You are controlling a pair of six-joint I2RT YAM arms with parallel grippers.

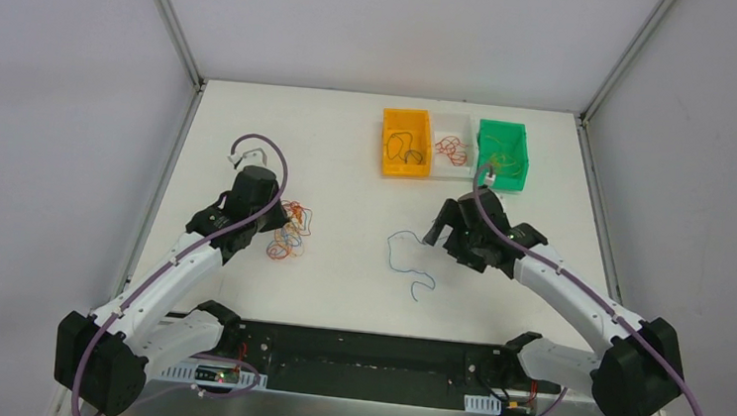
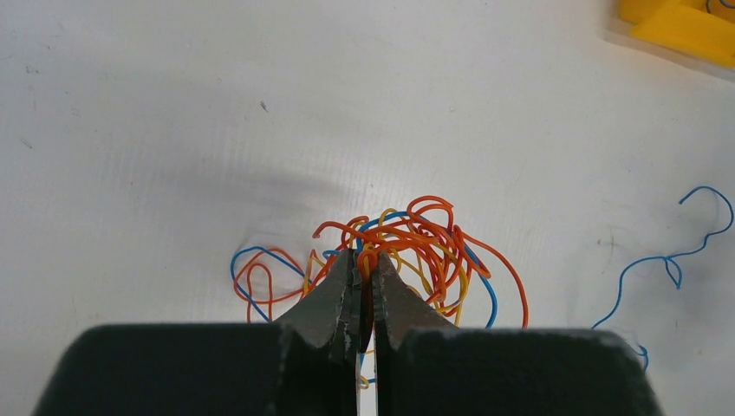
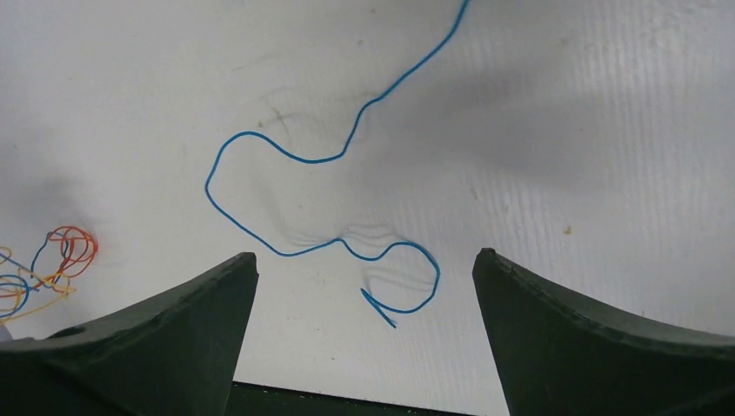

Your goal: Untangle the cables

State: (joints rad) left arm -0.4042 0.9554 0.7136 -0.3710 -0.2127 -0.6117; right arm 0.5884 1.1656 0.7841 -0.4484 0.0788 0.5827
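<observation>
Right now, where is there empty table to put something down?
The biggest bare patch is the far left, between the orange bin and the left gripper. A smaller strip lies between the tangled cables and the loose blue cable. It is crowded from the green bin to the right gripper.

The clump (image 2: 407, 250) mixes orange, red, yellow and blue strands. One loose wire (image 3: 299, 159) is plain blue. At the far edge of the white table (image 1: 339, 156) sit an orange bin (image 1: 405, 170), a white bin (image 1: 452, 173) and a green bin (image 1: 501, 183).
</observation>
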